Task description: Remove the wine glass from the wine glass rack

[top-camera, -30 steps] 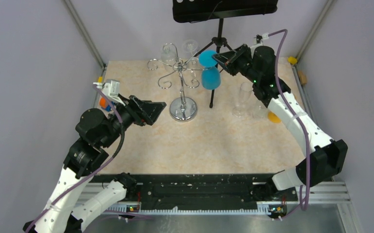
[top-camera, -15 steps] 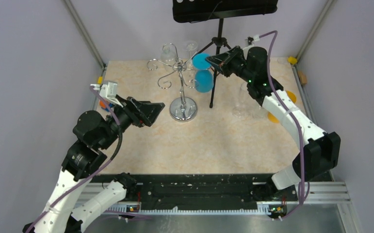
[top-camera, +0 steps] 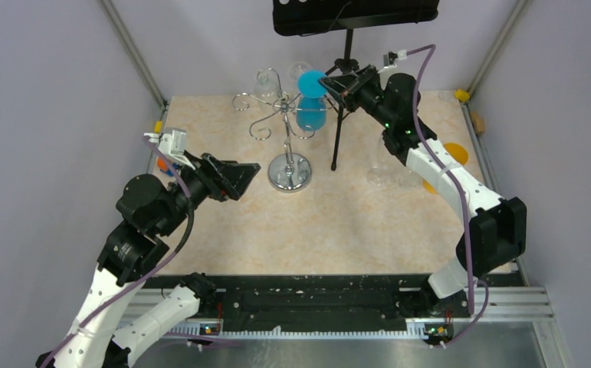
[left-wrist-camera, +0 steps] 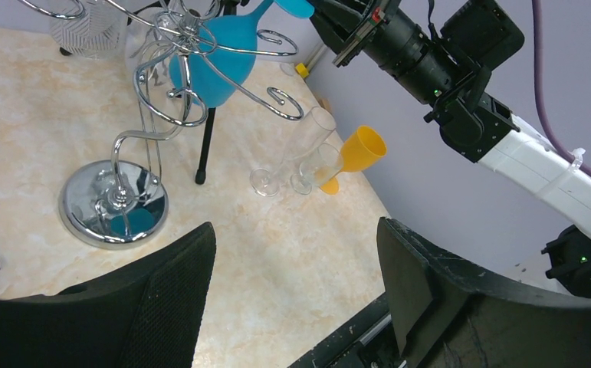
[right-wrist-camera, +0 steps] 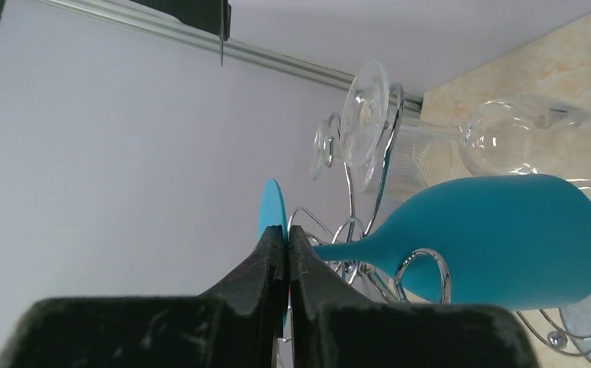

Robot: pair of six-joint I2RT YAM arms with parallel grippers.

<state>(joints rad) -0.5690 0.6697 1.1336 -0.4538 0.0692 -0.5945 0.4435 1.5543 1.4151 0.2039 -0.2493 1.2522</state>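
My left fingers (left-wrist-camera: 171, 300) hang spread wide apart over the left side of the desk (top-camera: 338, 222), gripping nothing, their tips turned toward the rack (top-camera: 289, 126). The rack stands on its round base near the middle of the desk, toward the back, and clear glasses (top-camera: 266, 83) hang from its far hooks. The blue glass (top-camera: 310, 112) is at the rack's right side, up among the curled hooks. It is tilted, with its bowl low and nearer the post and its foot high and to the right. In my right wrist view one hook curl lies across the bowl, and I cannot tell whether the stem rests on a wire. My right fingers (right-wrist-camera: 264, 264) are pinched shut on the rim of that foot. A black tripod (top-camera: 346, 47) rises just beside them. Further right on the desk stand clear flutes (left-wrist-camera: 307, 172) with an orange cup (left-wrist-camera: 359, 149) beside them.
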